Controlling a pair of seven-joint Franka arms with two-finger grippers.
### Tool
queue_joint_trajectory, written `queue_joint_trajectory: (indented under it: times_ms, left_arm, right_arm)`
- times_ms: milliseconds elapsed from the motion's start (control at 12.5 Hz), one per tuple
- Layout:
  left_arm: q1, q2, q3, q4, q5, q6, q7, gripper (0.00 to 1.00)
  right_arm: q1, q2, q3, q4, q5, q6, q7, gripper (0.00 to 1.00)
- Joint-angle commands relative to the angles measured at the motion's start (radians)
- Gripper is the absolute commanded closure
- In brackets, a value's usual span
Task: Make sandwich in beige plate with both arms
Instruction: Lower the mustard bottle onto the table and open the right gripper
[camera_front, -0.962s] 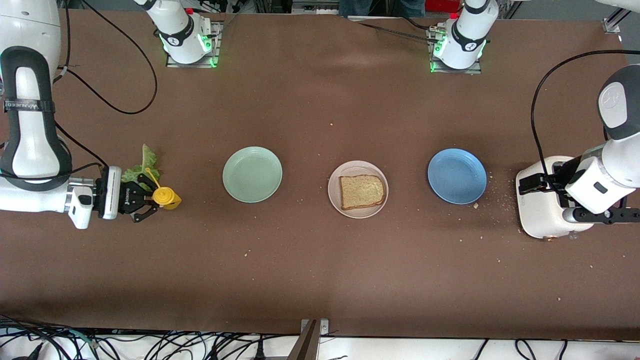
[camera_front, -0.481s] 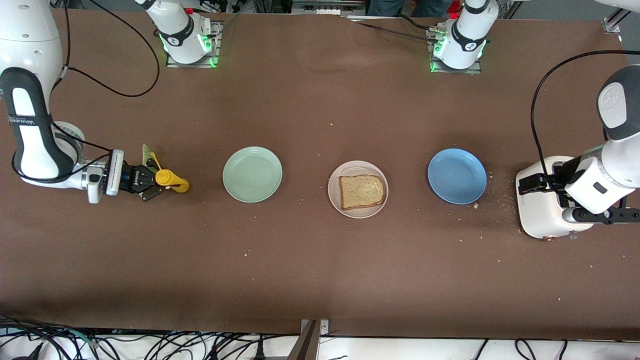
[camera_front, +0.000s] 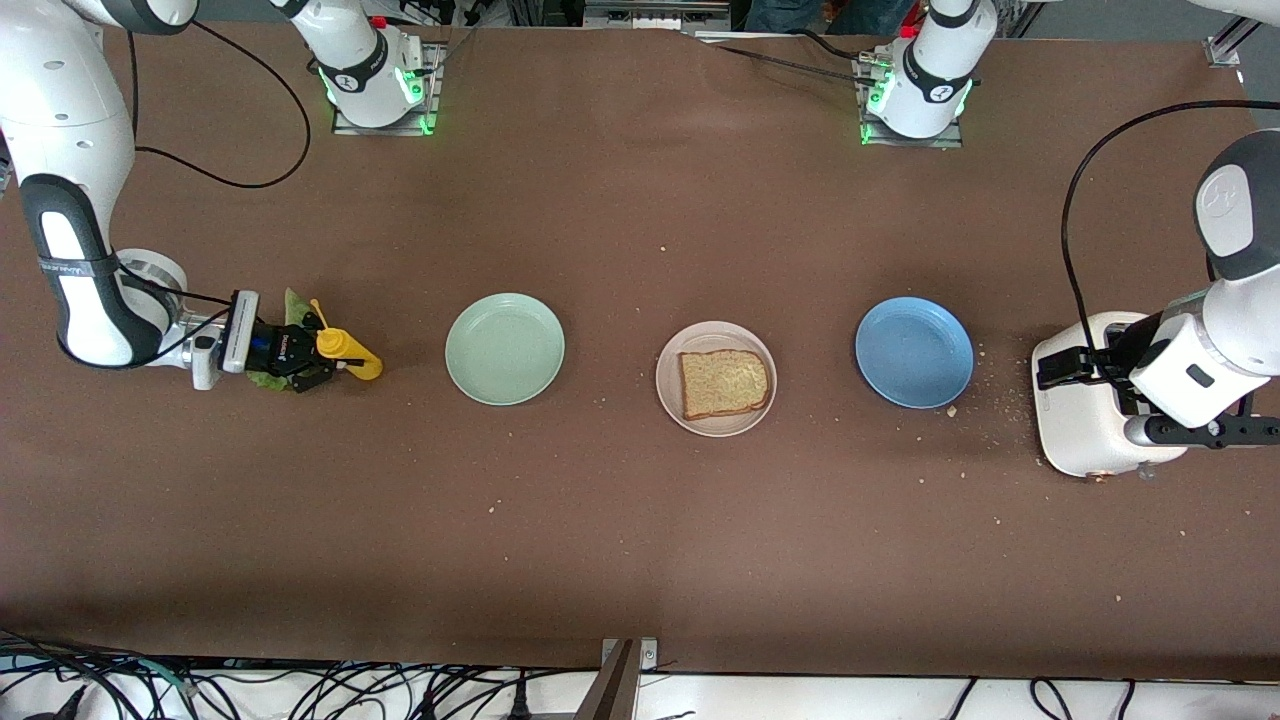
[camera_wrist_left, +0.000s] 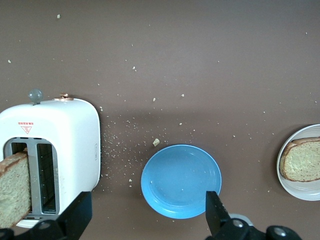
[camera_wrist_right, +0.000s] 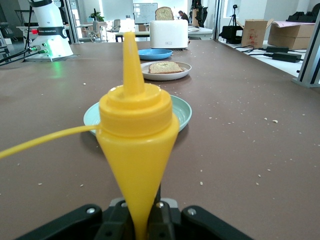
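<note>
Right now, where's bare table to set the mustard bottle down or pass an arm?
Bare stretches: between the mint-green plate and the beige plate, between the beige plate and the blue plate, and the whole strip nearer the front camera than the plates. Crowded: the right gripper, shut on the yellow bottle, beside the lettuce; the open left gripper over the toaster.

The base of the arm (camera_wrist_right: 50, 27) in the right wrist view carries a dark band with white lettering that seems to read "FRANKA ROBOTICS", though it is small. On the right arm's dark forearm strap (camera_front: 68, 268) in the front view there is white lettering too small to read. The white toaster (camera_wrist_left: 50, 155) bears a small red warning triangle with a line of red print above it, which cannot be read.
</note>
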Motion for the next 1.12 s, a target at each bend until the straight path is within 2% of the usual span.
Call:
queue_joint_trajectory:
  times_ms: [0,80,160,240,641,882,1042]
  left_arm:
    - [-0.011,-0.005,0.003,-0.004,0.039,-0.006,-0.017,0.00]
    - [-0.011,-0.005,0.003,-0.003,0.039,-0.006,-0.017,0.00]
    - [-0.011,-0.005,0.003,-0.003,0.039,-0.006,-0.017,0.00]
    - [-0.011,-0.005,0.003,-0.003,0.039,-0.007,-0.017,0.00]
    - [-0.011,-0.005,0.003,-0.003,0.039,-0.007,-0.017,0.00]
    - [-0.011,-0.005,0.003,-0.003,0.039,-0.006,-0.017,0.00]
    - [-0.011,-0.005,0.003,-0.003,0.039,-0.007,-0.017,0.00]
  right_arm:
    - [0.003,0.003,0.006,0.001,0.016,0.005,-0.027,1.00]
    - [0.003,0.003,0.006,0.001,0.016,0.005,-0.018,0.92]
    - [0.003,0.003,0.006,0.008,0.016,0.005,-0.014,0.23]
    - [0.003,0.003,0.008,0.008,0.016,0.005,-0.013,0.00]
    - [0.000,-0.028,-0.015,0.024,-0.016,-0.008,0.079,0.00]
    - [-0.003,-0.059,-0.050,0.098,-0.140,-0.030,0.233,0.00]
    - [-0.006,-0.059,-0.063,0.213,-0.224,-0.084,0.368,0.00]
